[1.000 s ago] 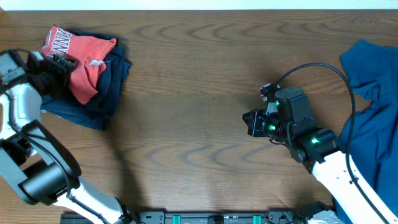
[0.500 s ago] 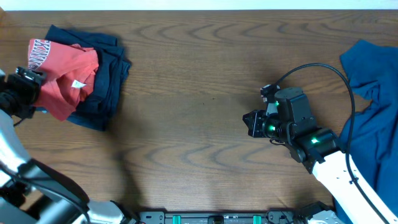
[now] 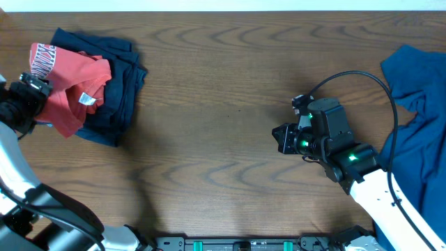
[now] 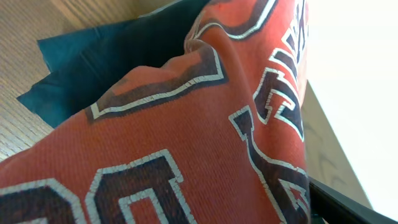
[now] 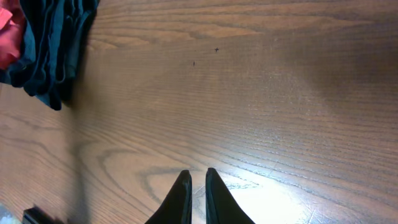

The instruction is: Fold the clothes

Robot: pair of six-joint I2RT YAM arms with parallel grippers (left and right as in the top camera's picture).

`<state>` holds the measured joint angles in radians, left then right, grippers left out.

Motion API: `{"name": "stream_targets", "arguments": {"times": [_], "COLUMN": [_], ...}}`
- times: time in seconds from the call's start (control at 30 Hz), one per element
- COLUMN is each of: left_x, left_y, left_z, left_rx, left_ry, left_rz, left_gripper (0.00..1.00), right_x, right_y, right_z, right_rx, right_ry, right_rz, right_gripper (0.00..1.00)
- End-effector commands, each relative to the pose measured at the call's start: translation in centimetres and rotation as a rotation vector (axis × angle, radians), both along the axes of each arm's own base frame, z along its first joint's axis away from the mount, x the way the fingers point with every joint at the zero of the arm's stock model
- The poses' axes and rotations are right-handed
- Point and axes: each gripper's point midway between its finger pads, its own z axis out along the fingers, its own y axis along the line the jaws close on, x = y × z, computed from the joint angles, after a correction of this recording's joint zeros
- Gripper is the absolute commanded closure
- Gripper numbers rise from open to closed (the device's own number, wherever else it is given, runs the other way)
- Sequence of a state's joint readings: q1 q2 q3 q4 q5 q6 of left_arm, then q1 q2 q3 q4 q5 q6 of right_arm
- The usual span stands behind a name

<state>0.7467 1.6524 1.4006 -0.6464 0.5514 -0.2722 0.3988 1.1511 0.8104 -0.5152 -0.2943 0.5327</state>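
A coral-red T-shirt with white-edged lettering lies crumpled on a folded dark navy garment at the far left. My left gripper is at the shirt's left edge, against the cloth. In the left wrist view the red shirt fills the frame and hides the jaws; only one dark finger shows at the lower right, with the navy garment behind. My right gripper hovers right of centre, shut and empty. A brighter blue garment lies spread at the right edge.
Bare wooden tabletop stretches between the left pile and my right arm. A black cable arcs over the right arm. The right wrist view catches the pile's navy edge at its top left.
My left gripper has moved left toward the table's edge, dragging the red shirt that way over the navy garment. The right arm has not moved.
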Motion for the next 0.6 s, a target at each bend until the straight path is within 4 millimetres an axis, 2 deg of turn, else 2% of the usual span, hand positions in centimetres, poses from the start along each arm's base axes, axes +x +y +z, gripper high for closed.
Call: {"name": "stream_targets", "arguments": {"times": [0.0, 0.07, 0.2, 0.27, 0.37, 0.57], "left_x": [1.2, 3.0, 6.3, 7.6, 8.7, 8.3], "left_y": [-0.2, -0.8, -3.1, -4.7, -6.3, -5.9], "left_z": [-2.1, -3.9, -7.4, -8.1, -7.6, -4.3], "left_rx": [0.014, 0.012, -0.026, -0.069, -0.125, -0.087], "left_ry": [0.037, 0.039, 0.03, -0.004, -0.075, -0.129], "left_rz": [-0.046, -0.082, -0.177, -0.233, -0.3, -0.291], "left_gripper": [0.07, 0.01, 0.02, 0.02, 0.02, 0.02], "right_x": [0.2, 0.2, 0.2, 0.2, 0.2, -0.1], "right_y": [-0.3, -0.4, -0.4, -0.4, -0.4, -0.5], "right_z": [0.0, -0.1, -0.1, -0.1, -0.1, -0.3], "right_rx": [-0.009, -0.014, -0.024, -0.024, -0.024, -0.029], "right_ry": [-0.005, -0.006, -0.015, -0.015, -0.014, -0.002], "right_rz": [-0.002, 0.001, 0.011, 0.011, 0.011, 0.011], "right_gripper": [0.92, 0.92, 0.92, 0.92, 0.92, 0.92]}}
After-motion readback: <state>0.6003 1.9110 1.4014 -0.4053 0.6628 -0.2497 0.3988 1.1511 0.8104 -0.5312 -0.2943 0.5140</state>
